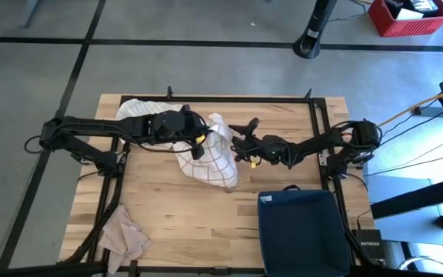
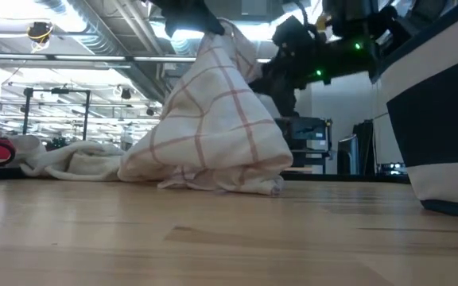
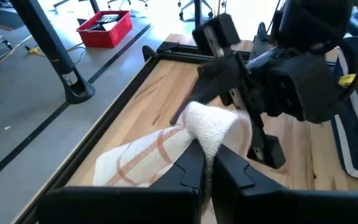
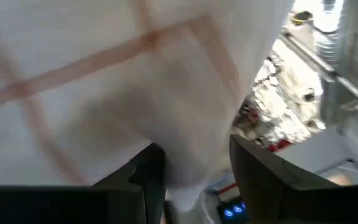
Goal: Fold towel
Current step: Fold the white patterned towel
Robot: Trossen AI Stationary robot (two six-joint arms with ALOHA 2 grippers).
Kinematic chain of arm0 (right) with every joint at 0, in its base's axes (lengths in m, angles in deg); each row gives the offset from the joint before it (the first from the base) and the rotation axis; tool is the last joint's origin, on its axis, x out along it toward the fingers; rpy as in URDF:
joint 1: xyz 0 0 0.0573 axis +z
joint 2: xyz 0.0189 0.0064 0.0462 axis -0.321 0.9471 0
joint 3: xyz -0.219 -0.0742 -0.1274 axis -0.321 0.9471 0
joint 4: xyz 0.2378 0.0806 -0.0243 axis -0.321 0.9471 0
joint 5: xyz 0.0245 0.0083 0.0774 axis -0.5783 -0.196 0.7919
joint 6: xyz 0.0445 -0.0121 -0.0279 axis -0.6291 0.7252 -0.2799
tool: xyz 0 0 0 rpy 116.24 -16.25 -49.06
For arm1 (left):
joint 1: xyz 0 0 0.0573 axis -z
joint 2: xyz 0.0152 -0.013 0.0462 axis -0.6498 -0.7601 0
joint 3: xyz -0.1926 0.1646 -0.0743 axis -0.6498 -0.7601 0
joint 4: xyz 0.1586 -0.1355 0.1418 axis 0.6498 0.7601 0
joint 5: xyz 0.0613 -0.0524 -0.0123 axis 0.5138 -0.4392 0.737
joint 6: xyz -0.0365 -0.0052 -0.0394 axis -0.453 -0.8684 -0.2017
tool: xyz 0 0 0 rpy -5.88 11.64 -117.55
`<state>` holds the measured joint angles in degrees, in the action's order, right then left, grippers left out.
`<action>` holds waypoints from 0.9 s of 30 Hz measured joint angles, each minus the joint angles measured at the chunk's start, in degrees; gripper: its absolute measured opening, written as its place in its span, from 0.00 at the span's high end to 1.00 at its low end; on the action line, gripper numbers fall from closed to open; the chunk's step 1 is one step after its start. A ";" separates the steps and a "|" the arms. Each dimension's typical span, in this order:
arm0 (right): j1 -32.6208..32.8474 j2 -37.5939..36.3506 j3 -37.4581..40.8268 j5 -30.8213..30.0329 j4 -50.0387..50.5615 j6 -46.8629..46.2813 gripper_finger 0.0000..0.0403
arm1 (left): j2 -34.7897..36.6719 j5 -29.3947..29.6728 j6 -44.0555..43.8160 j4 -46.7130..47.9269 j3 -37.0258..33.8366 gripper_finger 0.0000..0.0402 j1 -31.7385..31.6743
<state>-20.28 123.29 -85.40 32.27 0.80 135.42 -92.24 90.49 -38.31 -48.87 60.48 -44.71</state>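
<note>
A white towel with thin red checks [image 1: 212, 160] hangs like a tent below my left gripper [image 3: 207, 155], which is shut on it above the middle of the table. The towel's lower edge [image 2: 221, 181] lies bunched on the wood. My right gripper [image 1: 238, 142] stands open at the towel's right side, level with its upper part. In the right wrist view a hanging fold [image 4: 191, 162] of the towel reaches between its two fingers. My left gripper pinches a bunched-up part of the towel's top [image 3: 211, 127] between its two fingers, coming from the table's left and slanting slightly down. The bunch bulges out past the fingertips. The towel hangs below the hold, with its lower edge on the table. My right gripper has a fold of the towel between its open fingers [image 4: 148, 171]; whether they touch it I cannot tell.
A second white towel [image 1: 141, 110] lies crumpled at the far left of the table. A beige cloth [image 1: 125, 235] lies at the near left corner. A dark blue bin [image 1: 302, 231] stands at the near right. A black frame rail [image 1: 244, 98] runs along the far edge.
</note>
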 joint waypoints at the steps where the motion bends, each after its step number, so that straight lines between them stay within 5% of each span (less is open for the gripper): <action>1: 0.73 -0.11 -0.37 -1.28 0.04 1.50 0.58 | 0.00 0.00 0.00 0.19 0.00 0.98 0.00; 11: 7.34 -2.44 -0.60 -5.30 0.16 2.59 0.61 | 0.00 -0.01 -0.01 0.52 -0.02 0.98 0.07; 17: 7.21 -7.36 -0.60 -8.20 1.42 -1.21 0.88 | 0.00 -0.02 -1.23 2.73 -0.02 0.98 0.09; 19: 7.33 -9.89 -0.60 -8.14 4.86 -3.72 0.97 | 0.00 -0.04 -1.29 3.90 -0.03 0.98 0.09; 27: 7.56 -25.02 -0.62 -1.59 31.58 -26.08 0.99 | -0.17 -0.39 -0.37 3.83 -0.63 0.96 -0.19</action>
<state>-12.73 98.27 -86.02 30.67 32.38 109.34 -92.42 90.10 -38.67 -45.04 59.84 -44.90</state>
